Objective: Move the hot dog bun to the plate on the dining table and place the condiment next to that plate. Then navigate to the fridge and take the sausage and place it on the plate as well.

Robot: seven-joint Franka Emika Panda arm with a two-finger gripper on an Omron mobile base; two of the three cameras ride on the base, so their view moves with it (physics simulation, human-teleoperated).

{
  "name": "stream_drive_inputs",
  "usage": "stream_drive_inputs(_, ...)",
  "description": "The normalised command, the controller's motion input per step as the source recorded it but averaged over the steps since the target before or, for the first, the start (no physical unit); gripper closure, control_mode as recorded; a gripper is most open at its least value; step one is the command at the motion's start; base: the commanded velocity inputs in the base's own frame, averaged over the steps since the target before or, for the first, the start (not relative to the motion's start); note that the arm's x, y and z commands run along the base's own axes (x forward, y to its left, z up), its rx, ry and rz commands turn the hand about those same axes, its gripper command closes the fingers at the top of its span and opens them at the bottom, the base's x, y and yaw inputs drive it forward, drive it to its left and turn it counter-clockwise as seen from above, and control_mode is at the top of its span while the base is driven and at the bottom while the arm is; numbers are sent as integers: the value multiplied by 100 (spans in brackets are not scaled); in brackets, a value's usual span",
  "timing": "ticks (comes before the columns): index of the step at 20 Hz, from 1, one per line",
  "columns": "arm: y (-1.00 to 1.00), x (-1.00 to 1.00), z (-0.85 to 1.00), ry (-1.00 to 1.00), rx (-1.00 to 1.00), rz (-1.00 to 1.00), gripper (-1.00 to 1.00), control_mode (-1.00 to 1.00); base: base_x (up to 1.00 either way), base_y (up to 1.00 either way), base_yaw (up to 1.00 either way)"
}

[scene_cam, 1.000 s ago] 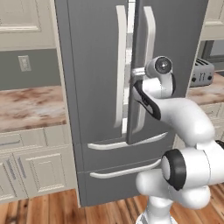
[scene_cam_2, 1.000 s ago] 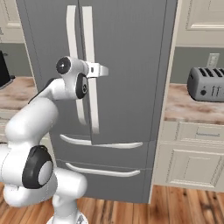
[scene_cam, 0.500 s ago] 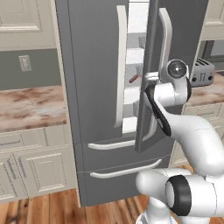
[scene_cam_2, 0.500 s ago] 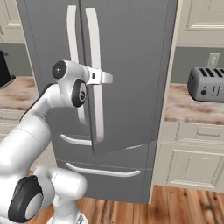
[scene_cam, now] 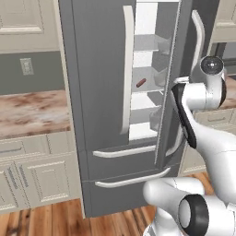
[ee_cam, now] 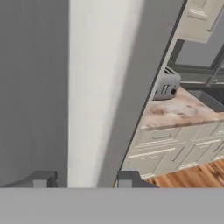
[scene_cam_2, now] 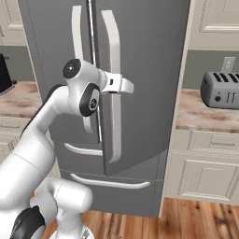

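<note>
The dark grey fridge [scene_cam: 101, 69] stands in front of me with its right door swung partly out. Through the gap I see pale shelves, and the thin reddish sausage [scene_cam: 141, 83] lies on one of them. My gripper [scene_cam_2: 125, 86] reaches the right door's long pale handle [scene_cam_2: 113, 116] at mid height. In the hand view the handle [ee_cam: 92, 87] runs up between my gripper's [ee_cam: 85, 181] two fingertips, with a thin gap on one side. The jaws stand open, narrowly astride the handle. The bun, plate, condiment and dining table are out of view.
Marbled counters with cream cabinets flank the fridge [scene_cam_2: 149, 70] on the left [scene_cam: 32, 110] and right [scene_cam_2: 205, 114]. A silver toaster [scene_cam_2: 221, 89] sits on the right counter. The left door's handle [scene_cam: 126, 69] is beside the opening. Wooden floor lies below.
The right fridge door has swung further open with my hand on its handle, uncovering the shelves and the sausage. The fingers have drawn closer around the handle.
</note>
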Motion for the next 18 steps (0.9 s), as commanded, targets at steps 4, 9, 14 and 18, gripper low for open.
stream_drive_inputs(4, -67, -49, 39, 17, 0, -3, 100, -100, 0, 0, 0)
stream_drive_inputs(9, -18, -38, -1, 8, -1, -5, -100, -100, 0, 0, 0)
stream_drive_inputs(14, 52, -79, -4, -6, -13, 0, -100, -100, 0, 0, 0)
stream_drive_inputs(18, 100, -65, 7, -2, -23, 0, -100, -100, 0, 0, 0)
